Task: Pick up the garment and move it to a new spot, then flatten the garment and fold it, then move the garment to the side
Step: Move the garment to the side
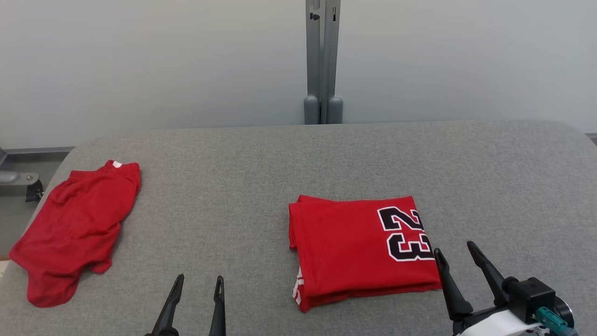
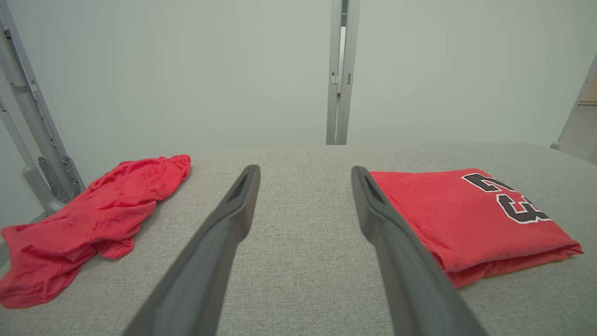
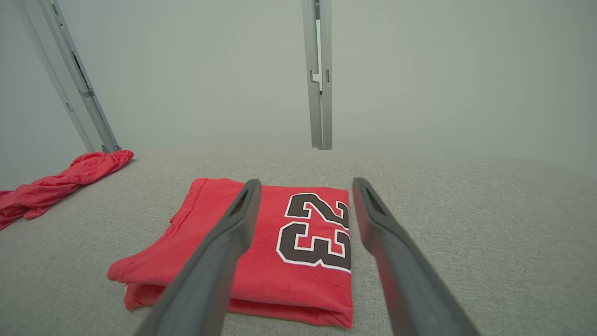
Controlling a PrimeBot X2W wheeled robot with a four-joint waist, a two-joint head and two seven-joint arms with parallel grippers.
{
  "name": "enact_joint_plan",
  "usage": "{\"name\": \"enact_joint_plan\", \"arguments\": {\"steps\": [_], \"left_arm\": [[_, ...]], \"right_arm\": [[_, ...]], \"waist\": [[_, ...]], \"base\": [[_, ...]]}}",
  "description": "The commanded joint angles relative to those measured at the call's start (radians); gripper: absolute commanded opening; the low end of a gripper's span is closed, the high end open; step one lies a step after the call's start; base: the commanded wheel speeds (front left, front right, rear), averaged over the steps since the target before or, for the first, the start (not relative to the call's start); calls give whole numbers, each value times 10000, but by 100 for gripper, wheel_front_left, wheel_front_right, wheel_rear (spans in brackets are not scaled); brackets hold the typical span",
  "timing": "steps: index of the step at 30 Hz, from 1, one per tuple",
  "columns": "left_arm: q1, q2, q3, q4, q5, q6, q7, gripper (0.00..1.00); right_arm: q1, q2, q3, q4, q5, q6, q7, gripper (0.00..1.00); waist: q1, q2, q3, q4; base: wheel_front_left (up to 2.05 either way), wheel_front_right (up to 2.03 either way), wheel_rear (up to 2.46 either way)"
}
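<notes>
The folded jersey lies flat on the grey cloth table as a neat red, roughly square packet of several layers. Its stacked edges show along the side nearest the robot, and a bit of white trim peeks out at the near left corner. A large black 23 outlined in white runs sideways along the jersey's right edge. The top layer is smooth, with only faint creases. The right gripper stands spread wide with nothing between its fingers, its tips at the jersey's near right corner. In the right wrist view the jersey lies below and just ahead of this gripper. The left finger crosses over the red cloth, the number sits in the gap between the two fingers, and the right finger lies just past the jersey's right edge. Whether a fingertip touches the fabric cannot be told. The left gripper is also spread wide and holds nothing, above bare table. From its own wrist view the jersey lies just beside its right finger. A second red garment, crumpled and unfolded, lies well off to the left of its left finger, near the table's edge.
</notes>
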State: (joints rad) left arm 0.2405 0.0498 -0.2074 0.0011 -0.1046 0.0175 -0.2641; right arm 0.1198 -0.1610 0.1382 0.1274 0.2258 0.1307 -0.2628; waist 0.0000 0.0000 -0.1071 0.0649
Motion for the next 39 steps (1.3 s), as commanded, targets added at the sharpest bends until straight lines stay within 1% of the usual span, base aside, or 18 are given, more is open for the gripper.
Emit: {"name": "enact_joint_plan", "arguments": {"steps": [1,21,32,39], "left_arm": [[143,17,26,7,71,-25,0,100],[126,16,-24,-45,102,126,0,100],[70,16,-25,109,235,1,0,100],[108,16,-26,96,240,46,0,100]], "right_arm": [[125,17,-21,16,-56,0,-20,100],[173,112,-103,51,74,0,-21,100],[95,145,-25,124,77,0,-21,100],[152,171,-44,128,101,0,-22,100]], "waist": [[0,0,-12,-2],[0,0,-132,-17],[0,0,-148,-8],[0,0,-194,-28]], "base": [[0,0,0],[0,0,0],[0,0,0],[0,0,0]]}}
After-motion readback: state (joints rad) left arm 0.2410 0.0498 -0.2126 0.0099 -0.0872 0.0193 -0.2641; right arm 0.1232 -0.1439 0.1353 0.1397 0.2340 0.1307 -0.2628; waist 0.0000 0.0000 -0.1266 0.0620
